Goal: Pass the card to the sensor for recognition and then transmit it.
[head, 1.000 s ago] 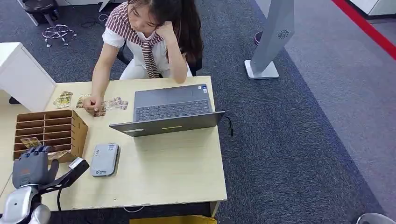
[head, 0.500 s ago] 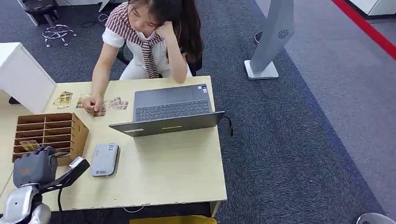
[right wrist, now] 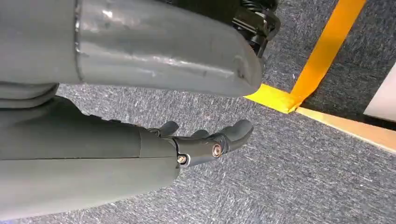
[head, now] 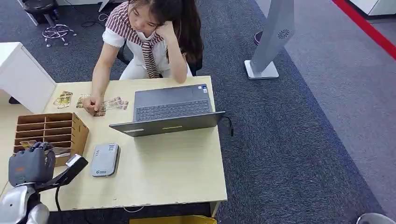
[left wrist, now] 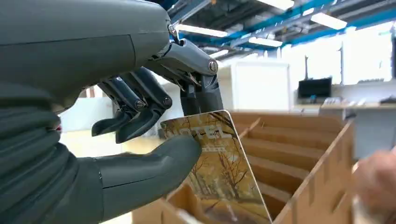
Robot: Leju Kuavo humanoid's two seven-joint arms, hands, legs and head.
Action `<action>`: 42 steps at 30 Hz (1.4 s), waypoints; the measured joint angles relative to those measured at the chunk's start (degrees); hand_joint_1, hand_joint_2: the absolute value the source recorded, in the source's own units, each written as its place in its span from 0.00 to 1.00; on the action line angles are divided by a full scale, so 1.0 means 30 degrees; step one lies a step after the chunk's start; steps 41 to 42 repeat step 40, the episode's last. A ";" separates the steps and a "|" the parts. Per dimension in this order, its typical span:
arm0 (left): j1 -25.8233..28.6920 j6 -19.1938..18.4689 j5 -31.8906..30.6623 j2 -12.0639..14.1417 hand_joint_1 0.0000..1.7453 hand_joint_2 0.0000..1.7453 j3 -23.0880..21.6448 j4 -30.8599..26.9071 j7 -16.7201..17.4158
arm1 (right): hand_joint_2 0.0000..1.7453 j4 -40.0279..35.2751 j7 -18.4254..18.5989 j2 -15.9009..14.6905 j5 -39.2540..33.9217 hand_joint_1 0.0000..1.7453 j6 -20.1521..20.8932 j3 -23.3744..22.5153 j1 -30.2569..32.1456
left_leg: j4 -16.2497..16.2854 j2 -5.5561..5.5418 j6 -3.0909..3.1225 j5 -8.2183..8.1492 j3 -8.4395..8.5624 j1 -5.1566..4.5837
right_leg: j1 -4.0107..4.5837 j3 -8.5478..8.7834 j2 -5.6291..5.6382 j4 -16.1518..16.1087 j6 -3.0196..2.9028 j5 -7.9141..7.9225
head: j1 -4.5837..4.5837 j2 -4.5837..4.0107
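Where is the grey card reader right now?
In the head view, the card reader lies flat on the table's left half, between the wooden organizer and the laptop.

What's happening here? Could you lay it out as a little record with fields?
Setting: wooden desk on grey carpet
Left hand: at the slotted wooden card box, thumb and fingers pinching a hotel card
Card position: lower end down among the box's slots
Right hand: hangs over the floor, holds nothing, fingers loosely apart
Sensor: grey card reader lies flat beside the box
Laptop: open, behind the reader
Person: seated across the desk, one hand on loose cards
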 joint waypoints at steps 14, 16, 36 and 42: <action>0.1304 -0.1063 0.0328 0.0131 1.00 1.00 -0.1297 -0.6694 -0.0058 | 0.00 0.0000 0.0146 0.0175 -0.0269 0.00 -0.0539 -0.0167 0.0215 | 0.0000 -0.0003 -0.0008 -0.0004 -0.0004 -0.0001 | 0.0002 -0.0003 -0.0005 -0.0002 -0.0001 -0.0001 | 0.0000 0.0000; 0.0922 -0.1091 0.0068 0.0131 1.00 1.00 -0.1536 -0.6824 0.0195 | 0.00 0.0000 0.0277 0.0284 -0.0073 0.00 -0.0524 -0.0168 0.0203 | 0.0002 -0.0004 -0.0008 0.0007 0.0001 -0.0002 | 0.0004 -0.0010 -0.0008 -0.0002 -0.0001 0.0001 | 0.0000 0.0000; -0.8643 -0.0699 -0.1807 0.0605 0.00 1.00 -0.1967 0.4084 0.2310 | 0.00 0.0000 0.0729 0.0532 0.0882 0.00 0.0292 0.0357 -0.0363 | 0.0008 0.0022 -0.0040 0.0131 -0.0071 0.0002 | 0.0008 -0.0089 0.0003 -0.0001 -0.0026 0.0167 | -0.0022 0.0000; -0.8657 -0.0363 -0.1756 0.0605 0.00 1.00 -0.1967 0.4520 0.2361 | 0.00 0.0007 0.0729 0.0532 0.0824 0.00 0.0270 0.0364 -0.0361 | 0.0007 0.0015 -0.0039 0.0130 -0.0094 0.0002 | 0.0008 -0.0099 0.0000 -0.0001 -0.0025 0.0166 | -0.0022 0.0000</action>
